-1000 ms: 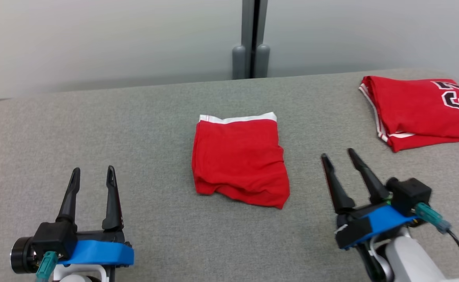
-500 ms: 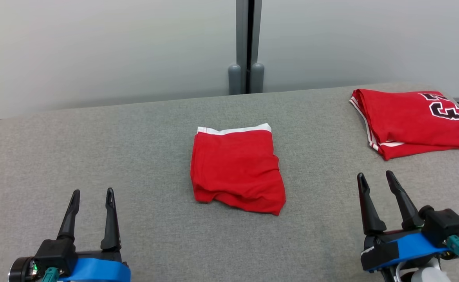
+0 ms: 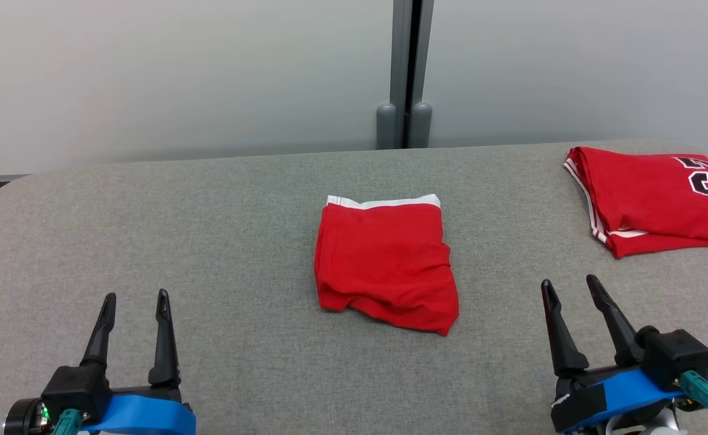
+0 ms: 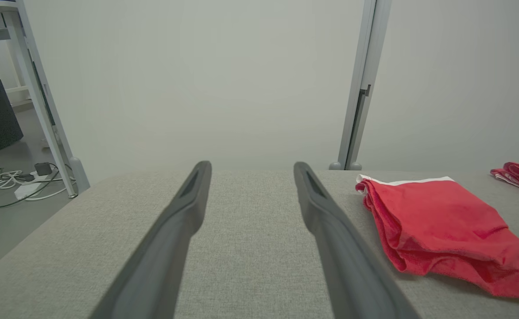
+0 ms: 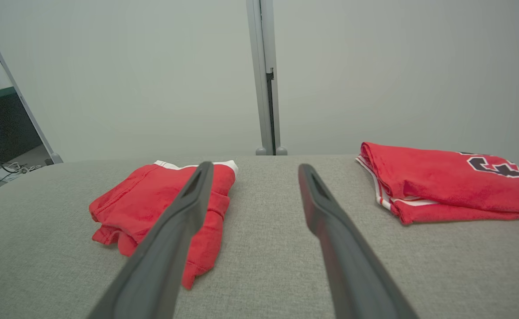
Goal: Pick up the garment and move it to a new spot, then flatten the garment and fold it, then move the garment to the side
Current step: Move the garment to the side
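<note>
Lying in the middle of the grey tabletop [image 3: 209,241], the red shorts [image 3: 387,260] look folded into a small square, so the folding part seems done. The left hand [image 3: 135,296] is wide open and holds nothing. The right hand [image 3: 569,281] is the same. Both are well apart from the shorts. Next comes the move to the side: a hand must reach in and pinch all the layers together, maybe heading toward the red shirt [image 3: 650,199].
</note>
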{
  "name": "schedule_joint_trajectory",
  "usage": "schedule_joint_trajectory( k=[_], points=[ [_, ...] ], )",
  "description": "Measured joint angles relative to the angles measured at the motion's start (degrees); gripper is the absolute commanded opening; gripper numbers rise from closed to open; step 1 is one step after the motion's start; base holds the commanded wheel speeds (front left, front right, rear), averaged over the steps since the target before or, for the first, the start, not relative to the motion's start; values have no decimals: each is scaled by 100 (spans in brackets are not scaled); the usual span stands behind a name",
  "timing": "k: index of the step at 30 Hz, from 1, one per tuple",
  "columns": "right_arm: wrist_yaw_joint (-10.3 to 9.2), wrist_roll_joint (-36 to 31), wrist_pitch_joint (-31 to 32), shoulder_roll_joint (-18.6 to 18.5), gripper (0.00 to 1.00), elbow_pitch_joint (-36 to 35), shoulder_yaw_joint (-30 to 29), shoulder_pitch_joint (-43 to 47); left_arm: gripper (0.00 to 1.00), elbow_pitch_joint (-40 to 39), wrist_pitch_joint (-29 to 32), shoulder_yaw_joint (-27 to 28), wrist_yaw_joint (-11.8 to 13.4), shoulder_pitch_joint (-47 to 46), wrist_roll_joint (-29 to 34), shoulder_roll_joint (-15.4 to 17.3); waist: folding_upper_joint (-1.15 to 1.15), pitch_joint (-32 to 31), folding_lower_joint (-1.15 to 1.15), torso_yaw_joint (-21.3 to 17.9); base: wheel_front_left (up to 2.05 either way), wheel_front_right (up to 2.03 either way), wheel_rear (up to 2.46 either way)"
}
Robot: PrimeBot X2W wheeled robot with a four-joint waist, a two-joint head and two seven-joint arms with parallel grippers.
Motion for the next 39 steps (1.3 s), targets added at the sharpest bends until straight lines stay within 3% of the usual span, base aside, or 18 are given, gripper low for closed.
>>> schedule_joint_trajectory(
  k=[20, 30, 39],
  points=[
    [0, 26, 167, 19, 100, 60, -122, -57, 100, -180, 138, -65, 99, 59, -77, 33, 0, 96, 0, 56, 0, 0, 0],
    [0, -18, 584, 5, 100, 620, 288, -1714, 100, -42, -22, -212, 96, -290, -132, 35, 0, 468, 1, 228, 0, 0, 0],
    [0, -76, 701, -130, 100, 1795, 368, -2655, 100, 153, -174, -385, 82, -672, -174, -22, 0, 902, 0, 583, 0, 0, 0]
  ],
)
